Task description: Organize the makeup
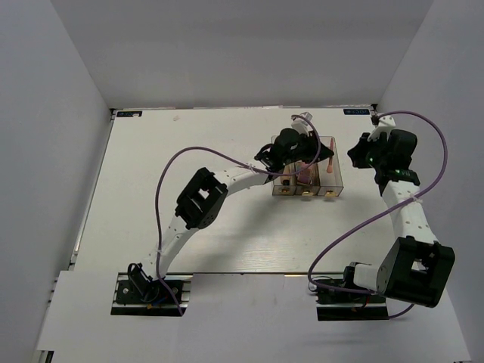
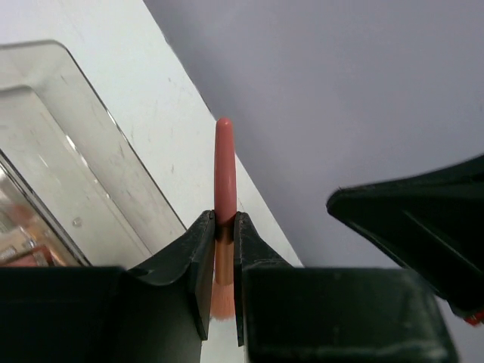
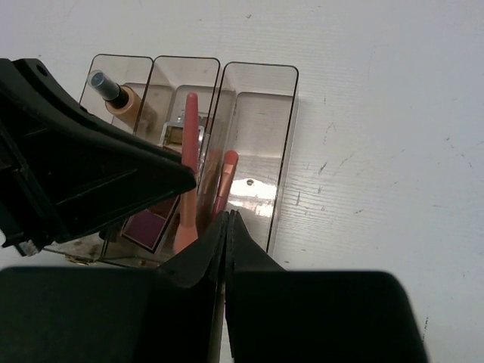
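White table (image 1: 189, 151) is carrying a clear box (image 1: 333, 187) at its far right, the left gripper (image 2: 225, 227) is pinching a pink stick (image 2: 224, 166) by it, and the right gripper (image 3: 227, 227) is hanging closed, holding nothing.

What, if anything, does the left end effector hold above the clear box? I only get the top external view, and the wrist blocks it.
Observer: A slim coral-pink stick. The left end effector is clamped on its middle, and the tip points out past the fingers.
Operator: And the right end effector?
Observer: The right end effector is shut, with nothing between its fingers. Its own wrist view shows this.
Operator: Is anything inside the box?
Observer: Yes. A brown bottle with a dark cap leans in an end compartment of the clear box.
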Controlling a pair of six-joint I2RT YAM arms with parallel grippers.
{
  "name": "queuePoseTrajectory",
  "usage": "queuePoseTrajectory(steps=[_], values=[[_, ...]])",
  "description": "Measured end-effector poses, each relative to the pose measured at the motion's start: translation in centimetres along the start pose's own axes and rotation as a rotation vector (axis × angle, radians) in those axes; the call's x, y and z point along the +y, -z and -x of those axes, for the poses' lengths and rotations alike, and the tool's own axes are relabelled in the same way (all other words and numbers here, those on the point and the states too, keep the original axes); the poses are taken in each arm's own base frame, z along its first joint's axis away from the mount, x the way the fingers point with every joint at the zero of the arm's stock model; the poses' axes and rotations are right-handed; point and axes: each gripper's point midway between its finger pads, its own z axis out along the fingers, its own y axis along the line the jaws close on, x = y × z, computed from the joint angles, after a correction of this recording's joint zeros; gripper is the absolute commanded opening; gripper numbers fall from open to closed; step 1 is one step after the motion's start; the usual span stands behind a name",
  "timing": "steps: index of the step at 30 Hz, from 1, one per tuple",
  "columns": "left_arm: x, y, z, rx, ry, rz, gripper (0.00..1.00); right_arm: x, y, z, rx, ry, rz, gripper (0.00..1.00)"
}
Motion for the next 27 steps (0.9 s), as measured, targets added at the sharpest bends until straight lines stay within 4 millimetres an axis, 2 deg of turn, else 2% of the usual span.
queuePoseTrajectory(steps=[5,11,12,17,20,21,22,23,24,25,26,27], values=[[1.0,-1.2,0.9,-0.075,-0.006,0.034,0.28,-0.2,0.2,0.3,-0.011,-0.003,-0.007,0.0],[2.8,-1.5,0.0,-0.068,0.001,0.076,0.5,-0.3,0.4,0.4,-0.015,-0.009,-0.011,0.0],[3.0,-1.5,-0.2,-0.064,0.002,0.082,0.56,-0.4,0.4,0.4,-0.015,-0.01,-0.012,0.0],[3.5,-1.5,-0.5,-0.055,0.001,0.101,0.61,-0.2,0.4,0.4,-0.015,-0.014,-0.003,0.04],[3.4,-1.5,-0.3,-0.064,-0.01,0.101,0.65,0.1,0.4,0.3,-0.013,-0.017,0.013,0.17],[3.3,-1.5,-0.1,-0.068,-0.016,0.099,0.66,0.3,0.4,0.3,-0.011,-0.013,0.025,0.3],[3.1,-1.4,0.1,-0.072,-0.025,0.097,0.66,0.5,0.4,0.2,-0.009,-0.012,0.036,0.39],[2.9,-1.4,0.3,-0.075,-0.037,0.095,0.67,0.8,0.5,0.2,-0.007,-0.003,0.055,0.58],[2.4,-1.2,0.8,-0.078,-0.054,0.091,0.77,1.1,0.5,0.1,-0.002,-0.004,0.073,0.64],[2.0,-1.0,1.2,-0.078,-0.071,0.09,0.82,1.3,0.5,-0.1,0.002,0.003,0.089,0.72],[1.2,-0.6,1.8,-0.075,-0.088,0.083,0.84,1.7,0.6,-0.2,0.006,0.01,0.113,0.78],[0.3,0.0,2.4,-0.067,-0.098,0.078,0.85,2.1,0.7,-0.3,0.013,0.017,0.138,0.79]])
